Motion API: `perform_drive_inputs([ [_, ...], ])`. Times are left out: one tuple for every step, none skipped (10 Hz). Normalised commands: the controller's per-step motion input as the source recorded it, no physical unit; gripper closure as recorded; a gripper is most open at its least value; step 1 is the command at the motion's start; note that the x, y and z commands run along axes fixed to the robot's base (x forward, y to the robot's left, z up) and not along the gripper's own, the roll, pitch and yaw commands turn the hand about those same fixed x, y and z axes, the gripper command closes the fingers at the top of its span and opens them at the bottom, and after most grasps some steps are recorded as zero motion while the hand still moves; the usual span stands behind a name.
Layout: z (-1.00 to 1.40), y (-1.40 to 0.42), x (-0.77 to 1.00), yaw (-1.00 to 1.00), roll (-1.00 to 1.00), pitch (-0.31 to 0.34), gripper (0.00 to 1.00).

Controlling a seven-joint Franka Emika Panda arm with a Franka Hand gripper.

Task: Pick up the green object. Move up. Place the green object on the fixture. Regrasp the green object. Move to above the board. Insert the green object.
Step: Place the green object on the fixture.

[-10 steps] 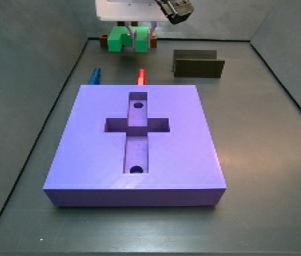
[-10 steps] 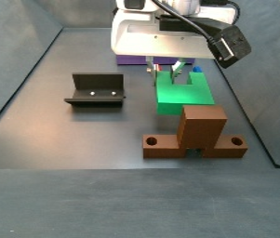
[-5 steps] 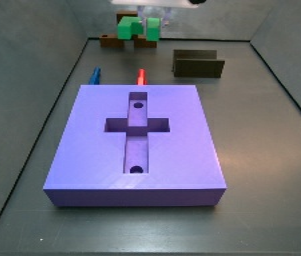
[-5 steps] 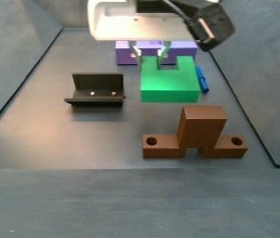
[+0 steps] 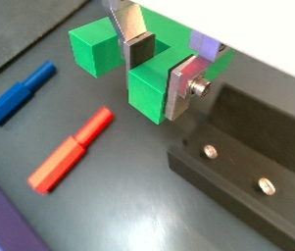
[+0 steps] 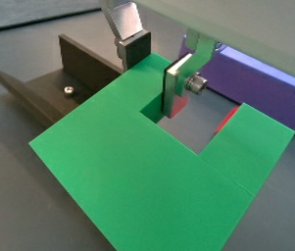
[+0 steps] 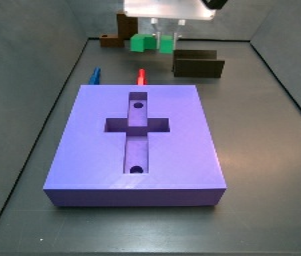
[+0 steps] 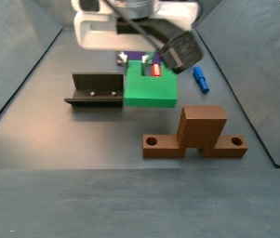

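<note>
Gripper [image 5: 159,71] clamped on green object [image 5: 147,90], fingers pinching one prong, raised off the desk near far edge, just beside the fixture [image 7: 198,64]; board [image 7: 138,146] mid-desk.

Gripper [image 5: 158,71] raised, seemingly clamped shut

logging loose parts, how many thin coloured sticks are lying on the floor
2: a blue stick and a red stick, side by side on the floor between the board and the gripper holding the green object. More may be hidden.
</note>
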Motion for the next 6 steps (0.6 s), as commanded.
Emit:
perform_drive_inputs([
  [0.33,0.03,0.63,-0.11,-1.00,-0.026,1.00],
  [0.29,0.02,0.52,0.00,-1.00,-0.131,1.00],
  [0.13,0.00,0.53,0.00,-0.99,-0.206,1.00],
  [-0.03,-0.02,0.62,0.02,-0.76,-0.214,1.00],
  [-0.03,-0.07,0.65,0.02,-0.73,-0.163,1.00],
  [0.00,-0.06,0.62,0.00,-0.80,-0.109,1.00],
])
